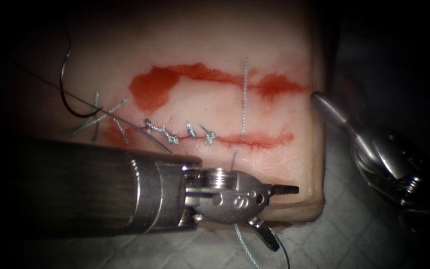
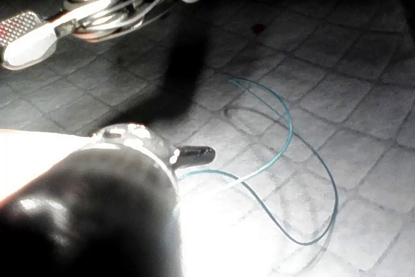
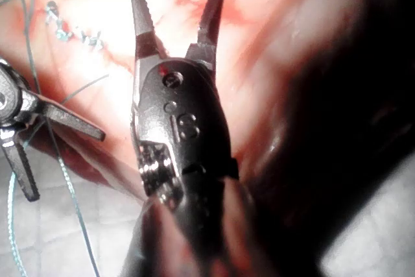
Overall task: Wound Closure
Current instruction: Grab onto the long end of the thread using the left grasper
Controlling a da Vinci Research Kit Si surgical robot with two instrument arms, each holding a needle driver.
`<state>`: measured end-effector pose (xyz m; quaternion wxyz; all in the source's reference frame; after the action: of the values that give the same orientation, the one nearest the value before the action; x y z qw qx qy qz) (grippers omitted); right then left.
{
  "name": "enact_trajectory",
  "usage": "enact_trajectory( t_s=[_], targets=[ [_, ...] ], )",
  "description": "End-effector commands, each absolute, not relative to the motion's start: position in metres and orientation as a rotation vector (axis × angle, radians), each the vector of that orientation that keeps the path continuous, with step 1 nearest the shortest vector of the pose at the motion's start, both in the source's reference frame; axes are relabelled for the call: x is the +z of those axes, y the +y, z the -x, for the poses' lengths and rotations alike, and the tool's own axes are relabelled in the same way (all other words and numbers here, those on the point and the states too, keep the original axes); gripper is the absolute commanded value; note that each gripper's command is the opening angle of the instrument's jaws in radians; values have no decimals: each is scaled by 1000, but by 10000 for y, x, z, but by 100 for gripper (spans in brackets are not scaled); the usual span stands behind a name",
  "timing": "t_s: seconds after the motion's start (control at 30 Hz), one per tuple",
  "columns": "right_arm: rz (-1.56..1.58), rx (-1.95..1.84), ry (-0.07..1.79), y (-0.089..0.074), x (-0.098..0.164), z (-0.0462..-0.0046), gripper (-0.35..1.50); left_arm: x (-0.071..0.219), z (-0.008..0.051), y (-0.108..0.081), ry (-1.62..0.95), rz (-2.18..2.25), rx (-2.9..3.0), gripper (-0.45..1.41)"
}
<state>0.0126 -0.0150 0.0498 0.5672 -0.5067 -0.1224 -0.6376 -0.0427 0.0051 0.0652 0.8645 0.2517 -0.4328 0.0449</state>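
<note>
The tissue [image 1: 215,45] has a cut [image 1: 260,140] running across it, with several knotted stitches [image 1: 175,134] along its left half. A dark curved needle [image 1: 64,94] lies free on the tissue at the far left, held by neither tool. A pale thread [image 1: 245,94] runs straight up from the cut. My left tool [image 1: 283,216] sits at the tissue's near edge, jaws open and empty, with teal thread [image 1: 245,246] trailing under it. That teal thread [image 2: 288,134] loops on the cloth. My right tool [image 3: 175,1] is off the tissue's right edge, open and empty.
Red fluid [image 1: 160,84] pools above the cut. A dark strand [image 1: 125,124] crosses the left stitches diagonally. Quilted cloth [image 1: 354,234] lies under and around the tissue block. The right tool's body [image 1: 389,164] hangs beside the tissue's right edge.
</note>
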Motion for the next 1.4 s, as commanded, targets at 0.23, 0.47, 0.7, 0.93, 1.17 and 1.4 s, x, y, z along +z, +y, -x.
enact_trajectory(
  t_s=[0.23,0.47,0.7,0.93,1.17,1.4],
  targets=[
    [1196,-1496,-288,-150,502,-135,131,678,429,36,-849,-559,146,-30],
    [1190,-1499,-289,-151,503,-137,131,685,428,24,-748,-581,186,-45],
    [1190,-1499,-288,-151,503,-137,131,661,415,64,-749,-484,114,-45],
    [1191,-1500,-287,-151,503,-135,131,610,354,144,-787,-313,-81,-45],
    [1192,-1501,-285,-151,503,-134,131,574,269,215,-944,-243,-293,-45],
    [1191,-1507,-272,-147,501,-125,131,540,170,286,-911,-20,-387,-45]
  ],
)
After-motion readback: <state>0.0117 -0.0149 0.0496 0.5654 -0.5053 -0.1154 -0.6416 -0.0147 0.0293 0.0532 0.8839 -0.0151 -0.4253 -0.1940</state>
